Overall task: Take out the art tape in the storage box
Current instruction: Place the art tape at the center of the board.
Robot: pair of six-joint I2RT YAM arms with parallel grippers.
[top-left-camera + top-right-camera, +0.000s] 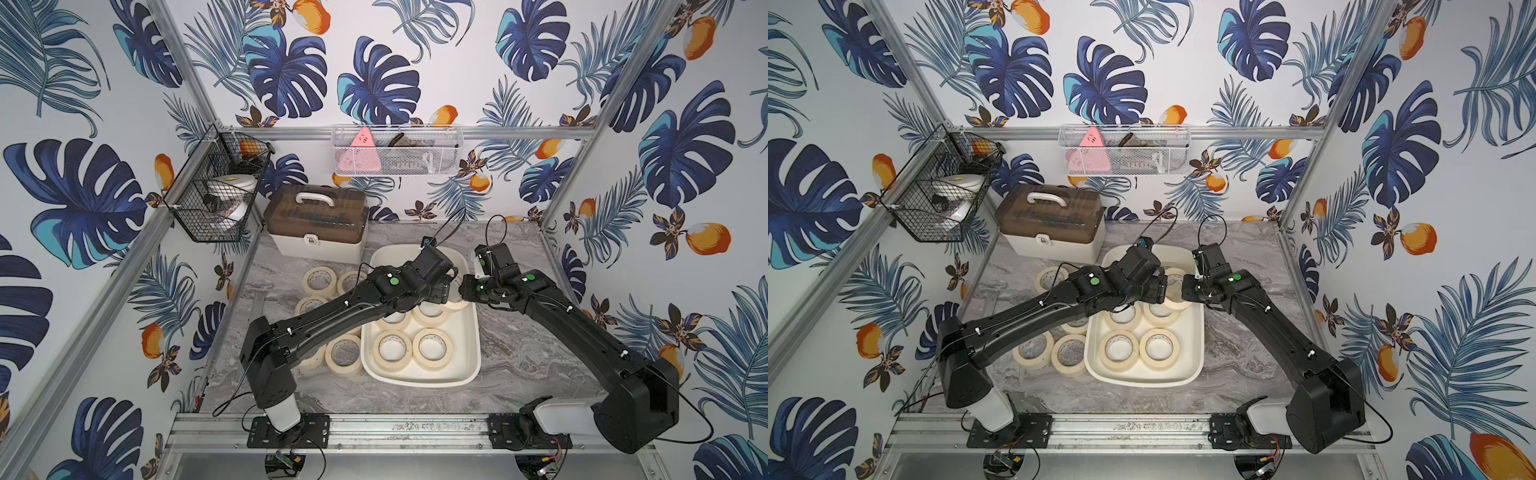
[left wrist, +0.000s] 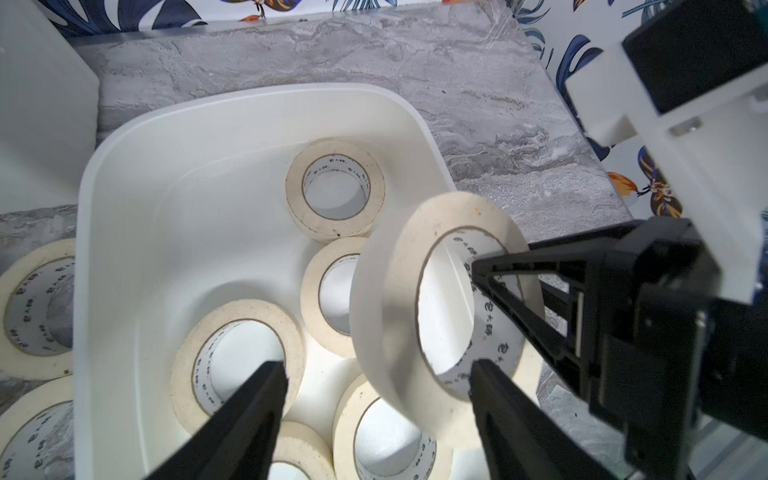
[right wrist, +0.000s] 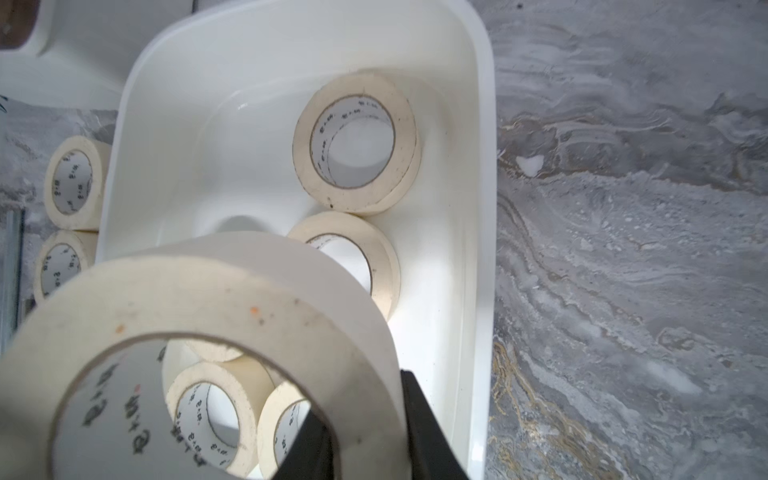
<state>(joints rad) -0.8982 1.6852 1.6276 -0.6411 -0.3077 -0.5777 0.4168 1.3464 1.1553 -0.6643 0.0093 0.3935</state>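
The off-white storage box (image 1: 419, 380) lies mid-table with several cream art tape rolls (image 1: 392, 347) lying flat in it. One roll (image 2: 386, 299) hangs tilted on edge above the box's right side. My right gripper (image 3: 361, 399) is shut on that roll's wall, one finger inside the ring and one outside. My left gripper (image 2: 378, 370) stands open at the held roll, its fingers wide apart on either side of the roll's wall. In both top views the two grippers nearly meet over the box (image 1: 1142, 382).
Several more tape rolls (image 1: 345, 355) lie on the marble table left of the box, partly under the left arm. A white case with a brown lid (image 1: 318, 222) stands behind them. A black wire basket (image 1: 216, 187) and a white mesh basket (image 1: 395, 151) hang on the frame.
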